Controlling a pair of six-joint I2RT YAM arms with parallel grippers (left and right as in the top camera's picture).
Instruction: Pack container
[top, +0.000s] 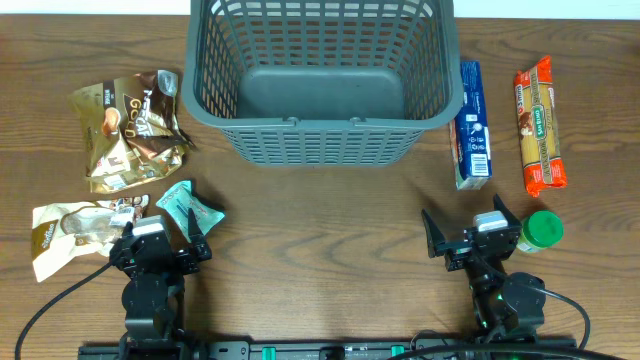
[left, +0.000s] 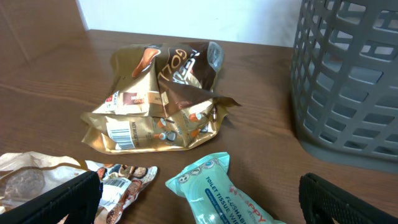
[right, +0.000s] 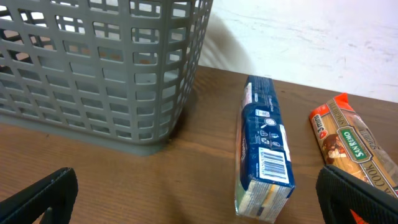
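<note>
The dark grey lattice basket (top: 320, 120) stands at the back middle of the table and holds nothing; it also shows in the left wrist view (left: 348, 93) and the right wrist view (right: 93, 68). My left gripper (top: 160, 245) is open and empty at the front left, just in front of a teal tissue pack (top: 188, 207) (left: 217, 193). My right gripper (top: 470, 235) is open and empty at the front right, near a blue box (top: 472, 125) (right: 264, 155).
A gold-brown snack bag (top: 130, 130) (left: 161, 93) and a pale cookie bag (top: 75, 230) (left: 37, 180) lie at the left. An orange packet (top: 540, 125) (right: 351, 143) lies at the right. A green-lidded jar (top: 540, 230) stands beside my right gripper.
</note>
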